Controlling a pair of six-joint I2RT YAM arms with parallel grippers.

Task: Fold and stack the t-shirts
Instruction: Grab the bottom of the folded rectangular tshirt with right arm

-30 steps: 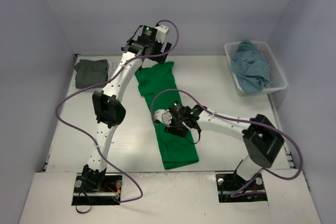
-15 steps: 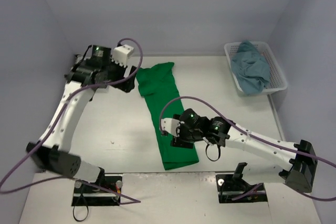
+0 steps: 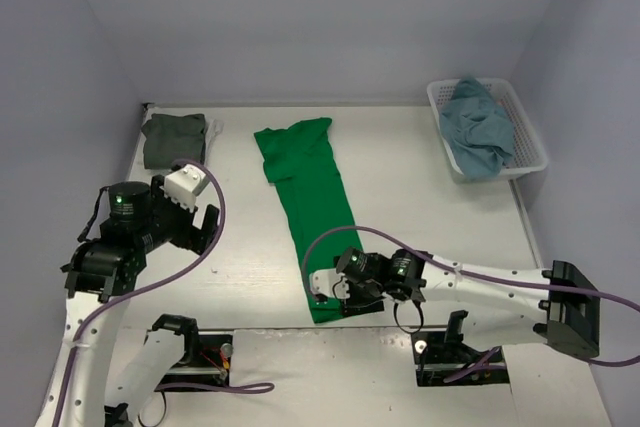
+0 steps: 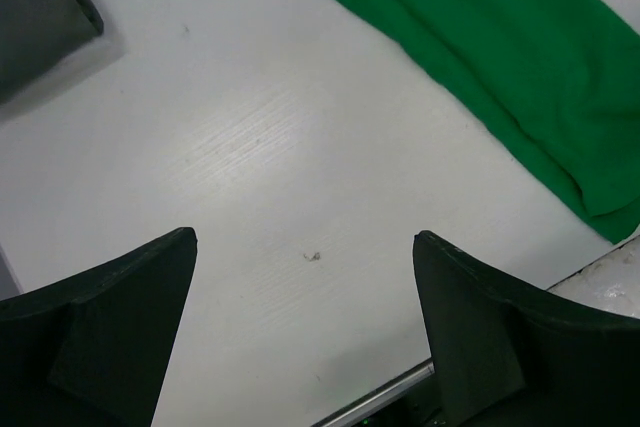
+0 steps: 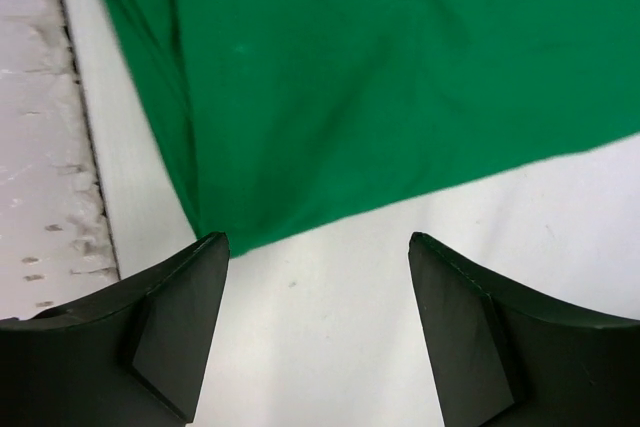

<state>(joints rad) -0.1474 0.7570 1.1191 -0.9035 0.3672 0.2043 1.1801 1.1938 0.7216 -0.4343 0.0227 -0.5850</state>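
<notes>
- White bench (image 3: 420, 177) carries green shirt (image 3: 305, 202), a long strip.
- Right pincer (image 5: 315, 239) hangs apart over near hem; left pincer (image 4: 305, 234) apart too.
- Pinch hem squarely, fold away.

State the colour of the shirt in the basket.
The shirt is dusty light blue; top external view.

The light is soft and even, falling from overhead; shadows on the flat white bench (image 3: 420, 177) are faint. Both wrist views show their dark plastic fingers (image 5: 160, 337) in fairly sharp focus.
</notes>
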